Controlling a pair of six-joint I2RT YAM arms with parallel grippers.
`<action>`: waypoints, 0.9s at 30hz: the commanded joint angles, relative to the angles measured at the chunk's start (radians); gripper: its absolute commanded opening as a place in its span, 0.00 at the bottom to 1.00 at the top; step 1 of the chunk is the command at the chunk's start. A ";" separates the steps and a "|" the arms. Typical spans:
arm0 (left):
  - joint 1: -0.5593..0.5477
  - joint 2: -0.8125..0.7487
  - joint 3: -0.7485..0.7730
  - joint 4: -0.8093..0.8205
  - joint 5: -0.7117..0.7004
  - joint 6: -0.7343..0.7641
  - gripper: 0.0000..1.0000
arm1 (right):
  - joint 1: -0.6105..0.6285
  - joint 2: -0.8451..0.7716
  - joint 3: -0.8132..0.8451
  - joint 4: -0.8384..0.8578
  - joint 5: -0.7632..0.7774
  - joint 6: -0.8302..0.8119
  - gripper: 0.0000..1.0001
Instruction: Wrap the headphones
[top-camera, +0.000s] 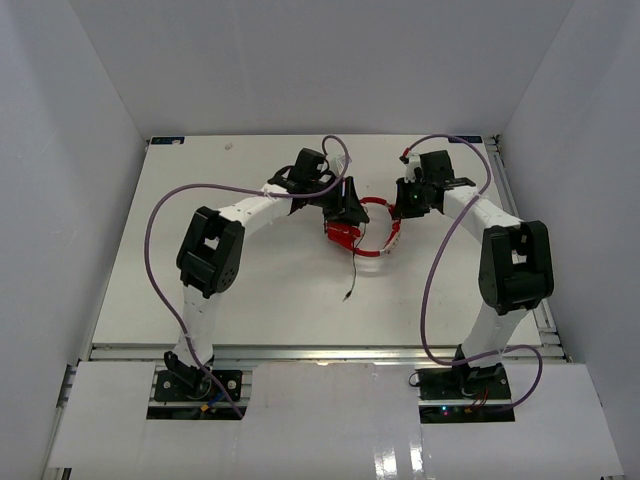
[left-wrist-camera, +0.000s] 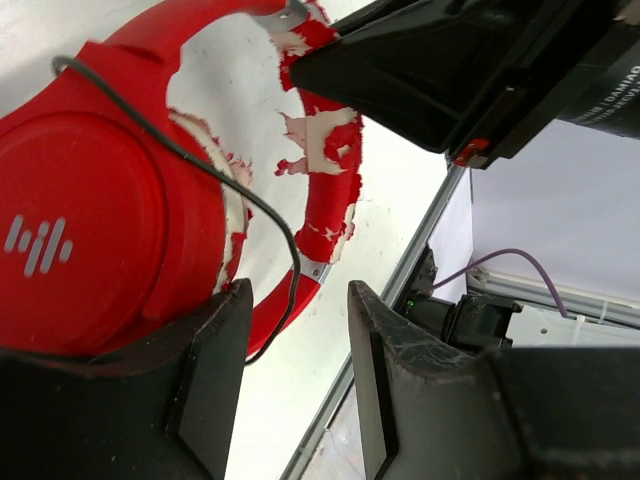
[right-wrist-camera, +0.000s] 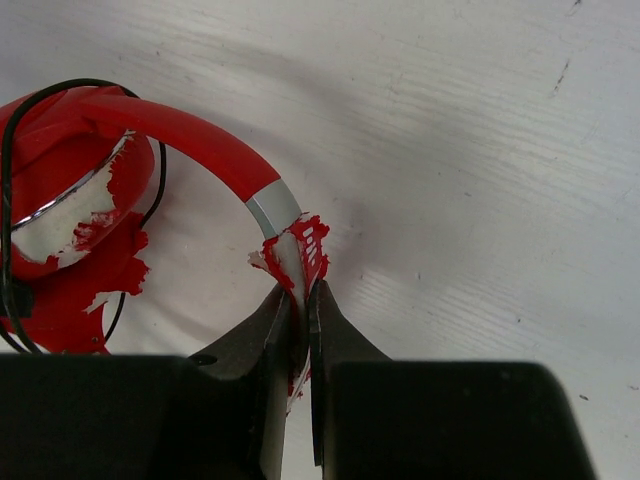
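The red headphones (top-camera: 362, 232) lie on the white table at centre back, their headband peeling red and white. The thin black cable (top-camera: 351, 272) trails toward me and ends in a small plug (top-camera: 345, 296). My left gripper (top-camera: 345, 208) is open beside the left ear cup (left-wrist-camera: 80, 230). The cable (left-wrist-camera: 230, 185) crosses that cup and runs down past my left finger (left-wrist-camera: 215, 360). My left gripper (left-wrist-camera: 295, 335) holds nothing. My right gripper (right-wrist-camera: 302, 300) is shut on the worn headband (right-wrist-camera: 190, 140), with the ear cups (right-wrist-camera: 70, 230) to its left. My right gripper also shows in the top view (top-camera: 403, 205).
White walls enclose the table on the left, back and right. A metal rail (top-camera: 522, 250) runs along the table's front edge and shows in the left wrist view (left-wrist-camera: 400, 280). Purple robot cables (top-camera: 155, 215) loop over both arms.
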 joint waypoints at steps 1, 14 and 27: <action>-0.002 -0.003 0.093 -0.039 -0.003 0.045 0.56 | 0.001 0.020 0.080 0.059 -0.085 0.034 0.08; 0.003 -0.280 0.022 -0.107 -0.173 0.315 0.70 | -0.049 0.136 0.111 0.057 -0.101 -0.002 0.10; 0.006 -0.777 -0.502 0.045 -0.272 0.371 0.86 | -0.101 -0.029 0.008 0.032 -0.084 -0.101 0.90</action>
